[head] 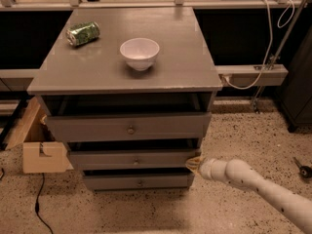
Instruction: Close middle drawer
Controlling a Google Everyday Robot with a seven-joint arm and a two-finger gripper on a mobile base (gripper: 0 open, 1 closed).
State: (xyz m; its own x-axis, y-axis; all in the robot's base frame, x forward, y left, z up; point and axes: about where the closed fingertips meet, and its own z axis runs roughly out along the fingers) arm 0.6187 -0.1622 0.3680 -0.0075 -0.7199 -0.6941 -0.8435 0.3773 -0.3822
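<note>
The middle drawer (131, 160) is the second of three in a grey cabinet. It stands a little way out, with a dark gap above its flat front and a tiny knob (136, 161) at its centre. My gripper (193, 163) sits at the end of a white arm that comes in from the lower right. It touches the right end of the middle drawer's front. The top drawer (127, 127) above it also stands out, farther than the middle one. The bottom drawer (139, 181) sits below.
On the cabinet top (195, 72) stand a white bowl (139, 53) and a green can (83, 33) lying on its side. A cardboard box (36, 145) sits on the floor at the left. A cable (39, 208) lies on the speckled floor.
</note>
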